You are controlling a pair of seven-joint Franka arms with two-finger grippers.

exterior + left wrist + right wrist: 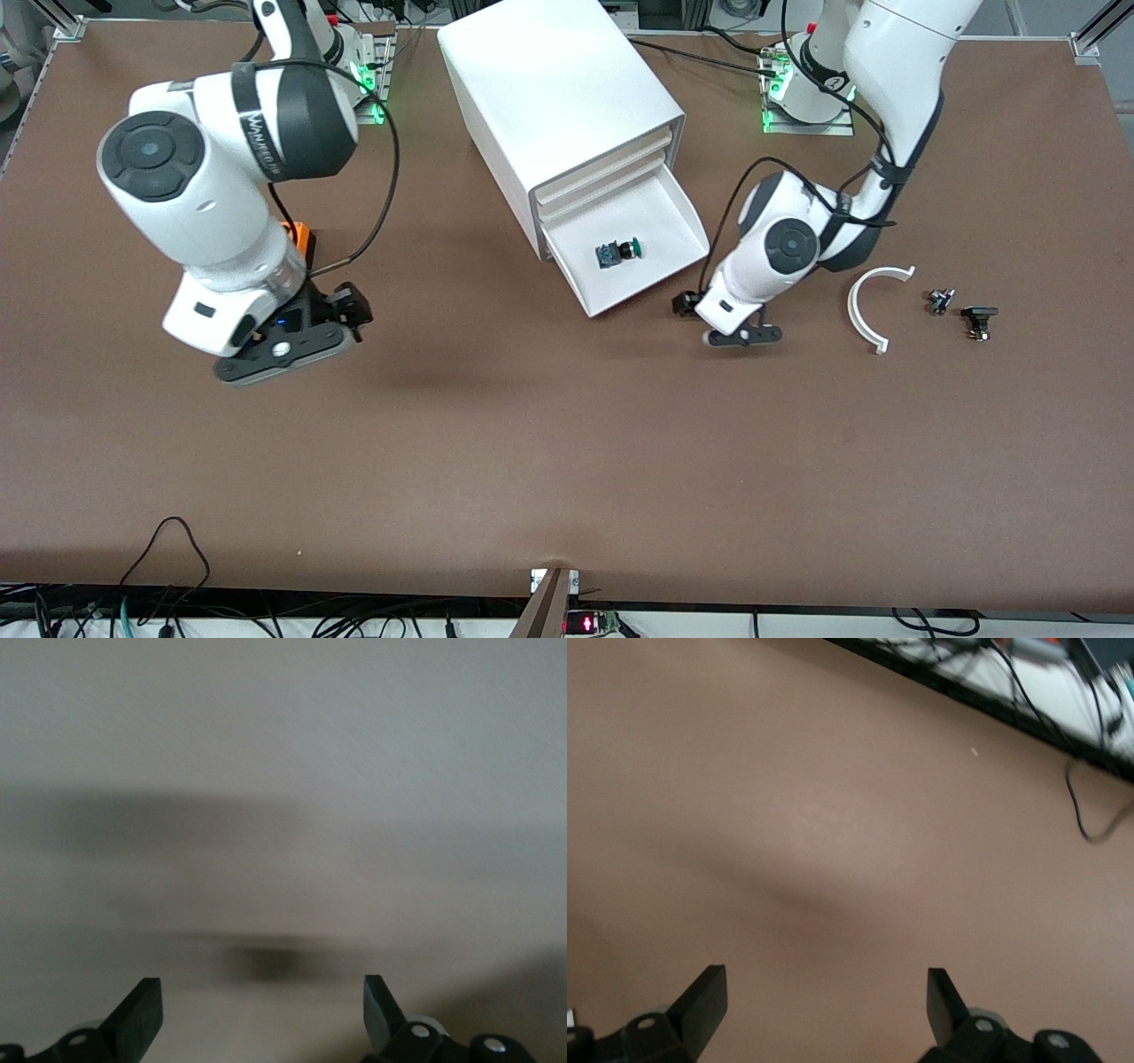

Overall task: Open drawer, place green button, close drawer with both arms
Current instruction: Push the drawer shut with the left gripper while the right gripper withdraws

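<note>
Your button lies in the open drawer of the white cabinet. Your left gripper, fingers wide, sits low at the drawer's 4 o'clock corner; a white arc piece lies at its 3 o'clock. Your right gripper moves, spread wide, over bare table by the orange box.

The only lettering I can find is on my right arm: pale capitals run along the black band around its big upper joint, well above my right gripper. They are too small and slanted for me to read with any certainty. Neither of my wrist views shows any writing, number or sign.
</note>
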